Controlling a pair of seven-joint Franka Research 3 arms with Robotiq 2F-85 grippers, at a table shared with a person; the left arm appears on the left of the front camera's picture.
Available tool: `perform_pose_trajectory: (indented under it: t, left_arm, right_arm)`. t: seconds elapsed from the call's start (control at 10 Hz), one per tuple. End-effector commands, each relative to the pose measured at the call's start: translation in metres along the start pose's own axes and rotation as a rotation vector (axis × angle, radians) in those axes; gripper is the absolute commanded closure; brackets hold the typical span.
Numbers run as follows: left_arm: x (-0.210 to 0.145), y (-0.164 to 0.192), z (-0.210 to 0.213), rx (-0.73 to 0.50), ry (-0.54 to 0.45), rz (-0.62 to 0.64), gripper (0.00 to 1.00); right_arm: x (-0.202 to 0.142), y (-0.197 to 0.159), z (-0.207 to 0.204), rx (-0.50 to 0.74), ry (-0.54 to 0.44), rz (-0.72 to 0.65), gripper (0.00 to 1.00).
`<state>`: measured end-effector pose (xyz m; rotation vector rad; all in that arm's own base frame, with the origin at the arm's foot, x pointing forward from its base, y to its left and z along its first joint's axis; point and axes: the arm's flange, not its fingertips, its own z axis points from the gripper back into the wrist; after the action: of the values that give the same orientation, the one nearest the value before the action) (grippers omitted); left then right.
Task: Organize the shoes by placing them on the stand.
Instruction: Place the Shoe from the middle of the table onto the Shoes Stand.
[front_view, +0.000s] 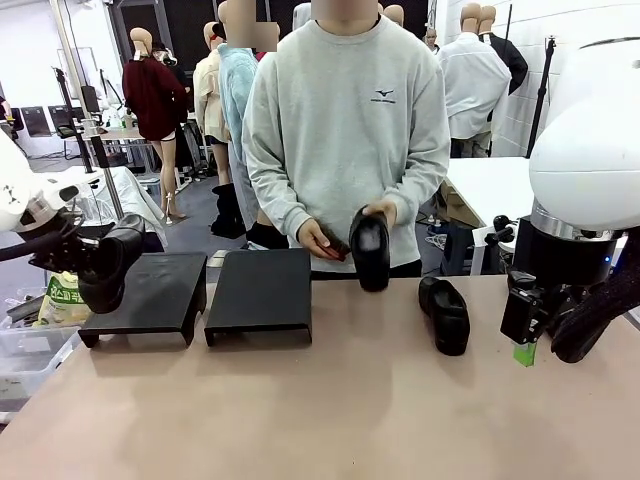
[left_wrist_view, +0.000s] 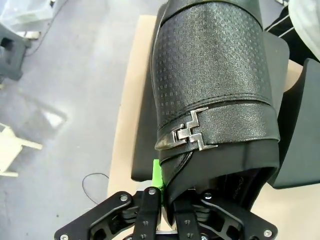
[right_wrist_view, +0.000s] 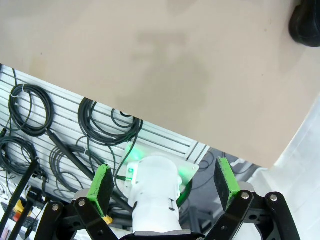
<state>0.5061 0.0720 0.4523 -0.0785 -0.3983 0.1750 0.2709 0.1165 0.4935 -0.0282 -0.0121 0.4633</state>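
My left gripper (front_view: 88, 262) is shut on the heel rim of a black shoe (front_view: 108, 268), held just above the left end of the left black stand (front_view: 150, 290). In the left wrist view that textured shoe (left_wrist_view: 215, 85) with a metal buckle points away from the gripper (left_wrist_view: 170, 197), over the stand (left_wrist_view: 144, 150). The person holds a second shoe (front_view: 370, 248) upright at the table's far edge. A third shoe (front_view: 445, 315) lies on the table at right, its edge showing in the right wrist view (right_wrist_view: 306, 20). My right gripper (front_view: 527, 345) (right_wrist_view: 164, 182) hangs open and empty at the table's right edge.
A second black stand (front_view: 260, 290) sits beside the first, nothing on it. The tan table (front_view: 320, 410) has open room in front. Below the right gripper are a white arm base (right_wrist_view: 155, 185) and coiled cables (right_wrist_view: 105, 125). A bin (front_view: 30, 330) stands off the table's left.
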Motion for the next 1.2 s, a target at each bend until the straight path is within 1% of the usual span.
perform_pose_trajectory:
  t: [0.0,0.4,0.5,0.6,0.8,0.9,1.1]
  left_arm:
    - [0.007,0.003,0.0,-0.054,0.009,-0.004,1.0]
    - [0.007,0.009,-0.014,-0.034,-0.005,0.005,1.0]
    - [0.008,0.012,-0.018,0.014,-0.026,0.013,1.0]
    - [0.008,0.014,-0.021,0.03,-0.03,0.015,1.0]
    - [0.007,0.017,-0.031,0.034,-0.047,0.015,1.0]
    - [0.007,0.018,-0.035,0.041,-0.084,-0.017,1.0]
    - [0.006,0.019,-0.039,0.018,-0.074,-0.011,1.0]
  right_arm:
    - [0.0,0.002,-0.001,0.021,0.001,-0.006,0.0]
    - [0.0,0.002,-0.001,0.021,0.001,-0.006,0.0]
    - [0.0,0.002,-0.001,0.021,0.001,-0.006,0.0]
    - [0.0,0.002,-0.001,0.021,0.001,-0.006,0.0]
    - [0.0,0.002,-0.001,0.021,0.001,-0.006,0.0]
    - [0.0,0.002,-0.001,0.021,0.001,-0.006,0.0]
    - [0.0,0.002,-0.001,0.021,0.001,-0.006,0.0]
